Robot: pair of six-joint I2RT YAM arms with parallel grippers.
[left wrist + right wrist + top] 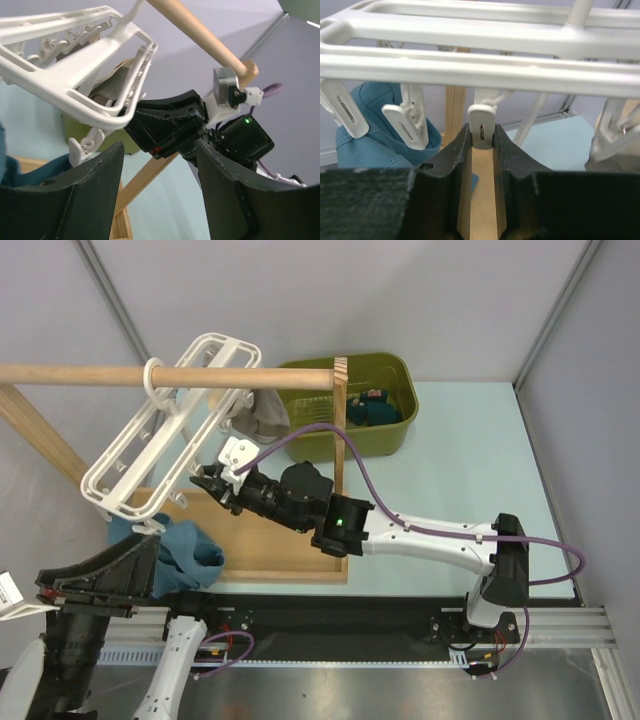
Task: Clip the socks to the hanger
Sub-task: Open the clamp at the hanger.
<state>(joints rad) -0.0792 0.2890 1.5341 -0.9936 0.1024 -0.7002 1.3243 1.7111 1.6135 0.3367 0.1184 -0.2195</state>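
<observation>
- Right arm (430, 535): one; it reaches from its base at 4 o'clock on the table (460, 460) across to 10 o'clock, forearm nearly level and wrist under the hanger.
- Right gripper (481, 134): the fingers are pressed together on one white peg (481, 125), which hangs from the hanger's lower bar.
- Left arm (100, 575): one; it is low at 8 o'clock and angled up toward the hanger.
- Left gripper (159, 150): the fingers are spread wide with nothing between them.
- Wooden rack (340, 430): one; its rod (90, 374) runs from 9 o'clock to the upright post.
- Hanger (150, 445): one white frame, hung by its ring on the rod and tilted down toward 8 o'clock. At least four pegs show in the right wrist view.
- Basket (395, 435): one, olive green, at 12 o'clock behind the post.
- Teal sock (185, 545): one, at 6 o'clock of the hanger's low corner, just beside the left gripper. I cannot tell whether it is clipped.
- Teal socks (372, 410) in the basket: a bundle with a red patch; the count is unclear.
- Grey cloth (266, 412): one, hanging at the hanger's upper end.
</observation>
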